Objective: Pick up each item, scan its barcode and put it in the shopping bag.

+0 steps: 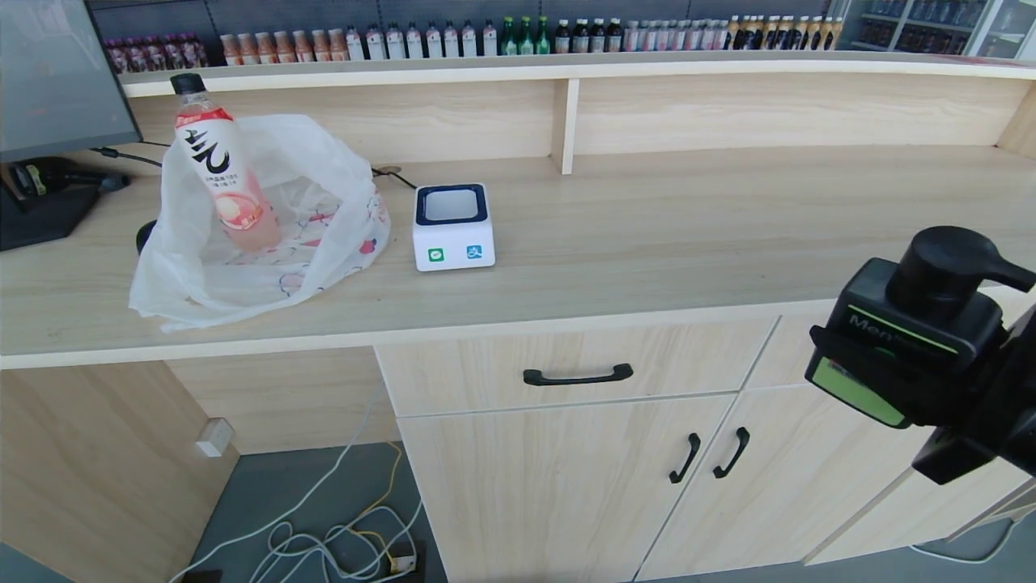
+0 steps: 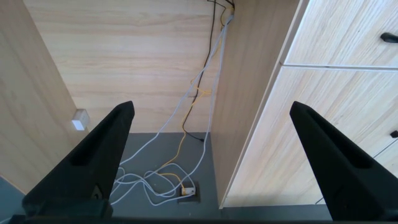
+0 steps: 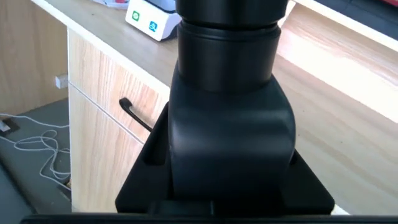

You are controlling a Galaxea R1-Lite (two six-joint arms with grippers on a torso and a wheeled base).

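A black pump bottle (image 1: 914, 332) with a green label hangs in front of the counter's right end, below its edge, with my right gripper (image 1: 963, 429) shut on it. In the right wrist view the pump bottle (image 3: 227, 93) rises between the fingers of that gripper (image 3: 224, 193). A white shopping bag (image 1: 340, 202) lies open on the counter's left part, and a pink drink bottle (image 1: 227, 174) with a black cap stands tilted in it. The white barcode scanner (image 1: 452, 227) sits just right of the bag. My left gripper (image 2: 211, 112) is open, low beside the cabinet, above the floor.
A monitor (image 1: 57, 73) and a black handheld scanner (image 1: 48, 178) occupy the counter's far left. Beneath the counter (image 1: 688, 243) are a drawer handle (image 1: 577, 376) and cabinet door handles (image 1: 712, 455). Cables (image 2: 168, 180) lie on the floor. Bottles (image 1: 566, 36) line the back shelf.
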